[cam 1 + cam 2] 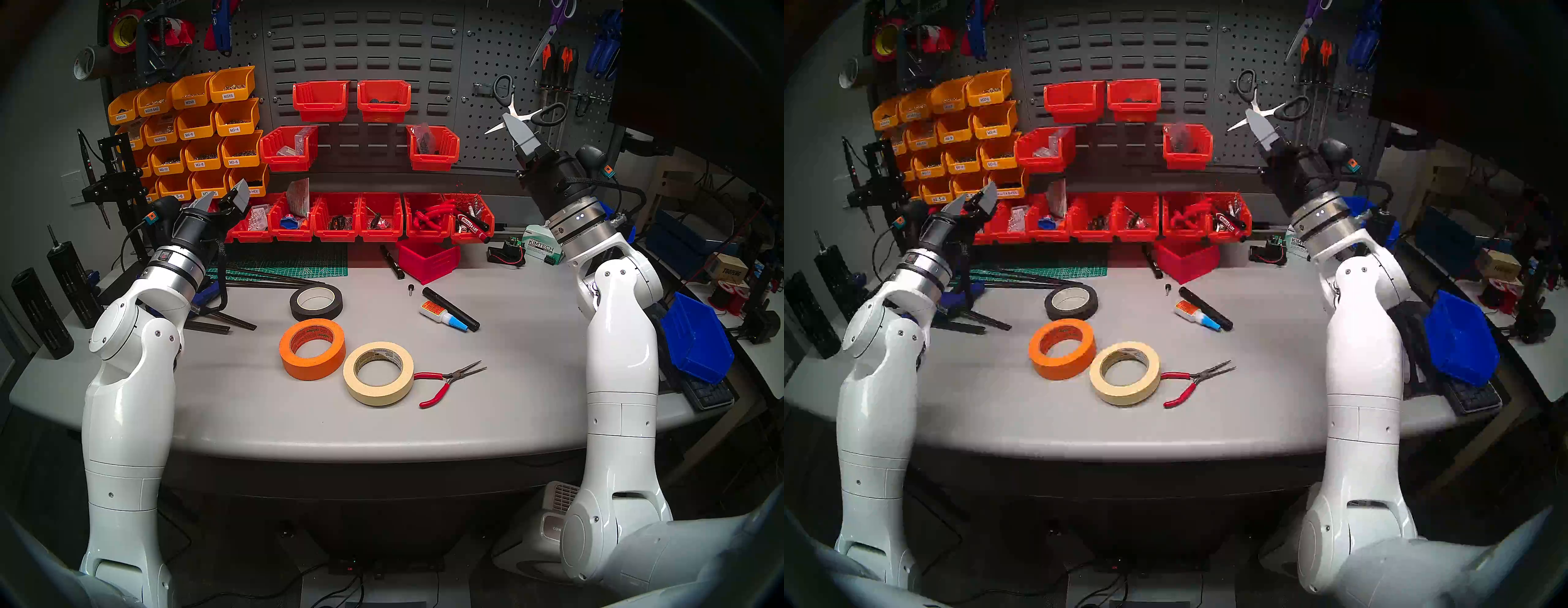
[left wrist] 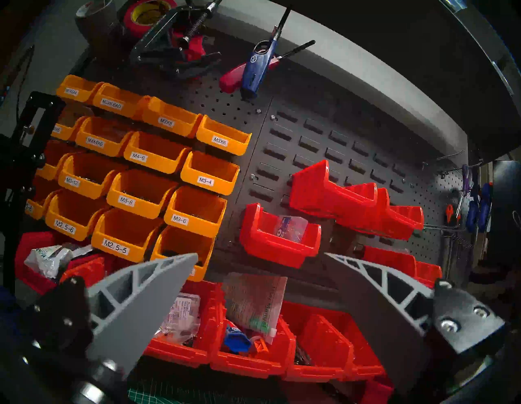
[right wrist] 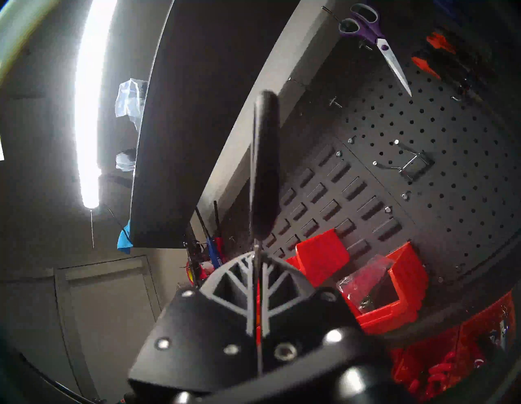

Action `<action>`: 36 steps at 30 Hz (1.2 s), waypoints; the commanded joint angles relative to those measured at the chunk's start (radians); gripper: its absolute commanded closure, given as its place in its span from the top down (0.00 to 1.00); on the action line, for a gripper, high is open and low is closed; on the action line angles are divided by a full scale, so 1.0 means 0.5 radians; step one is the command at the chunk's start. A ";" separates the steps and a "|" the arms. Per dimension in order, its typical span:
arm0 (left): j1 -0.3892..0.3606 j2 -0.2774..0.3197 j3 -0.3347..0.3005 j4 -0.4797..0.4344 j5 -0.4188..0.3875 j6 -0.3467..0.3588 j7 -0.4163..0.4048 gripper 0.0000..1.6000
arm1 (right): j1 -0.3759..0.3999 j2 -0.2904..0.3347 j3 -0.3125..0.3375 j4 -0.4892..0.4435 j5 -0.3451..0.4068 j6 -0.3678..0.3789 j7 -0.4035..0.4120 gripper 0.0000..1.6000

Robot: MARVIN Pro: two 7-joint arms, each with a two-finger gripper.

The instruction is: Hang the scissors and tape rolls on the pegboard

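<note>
The right gripper point(image 1: 512, 119) pinches black-handled silver scissors point(image 1: 518, 111), blades splayed, before the dark grey perforated metal pegboard point(image 1: 481, 55), while the left gripper point(image 1: 225, 196) hangs spread.

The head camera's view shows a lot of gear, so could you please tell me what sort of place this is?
Most likely a workshop or maker-lab bench: a dark grey perforated metal pegboard hung with hand tools, labelled yellow plastic screw bins, red plastic parts bins, and a green gridded cutting mat on the grey worktable.
</note>
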 commanded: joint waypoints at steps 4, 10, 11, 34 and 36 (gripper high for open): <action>0.006 -0.022 -0.038 -0.090 -0.007 -0.036 0.024 1.00 | 0.253 -0.024 0.025 0.127 0.052 -0.125 -0.090 0.00; 0.024 -0.029 -0.035 -0.097 -0.007 -0.037 0.034 1.00 | 0.381 -0.036 0.003 0.268 0.060 -0.127 -0.087 0.00; 0.024 -0.031 -0.035 -0.097 -0.006 -0.038 0.036 1.00 | 0.349 -0.027 -0.011 0.239 0.072 -0.146 -0.109 0.00; 0.028 -0.054 -0.024 -0.128 -0.008 -0.026 0.049 1.00 | 0.697 -0.048 -0.080 0.655 0.176 -0.195 -0.255 0.00; 0.027 -0.055 -0.021 -0.129 -0.007 -0.026 0.048 1.00 | 0.734 -0.047 -0.090 0.699 0.174 -0.198 -0.270 0.00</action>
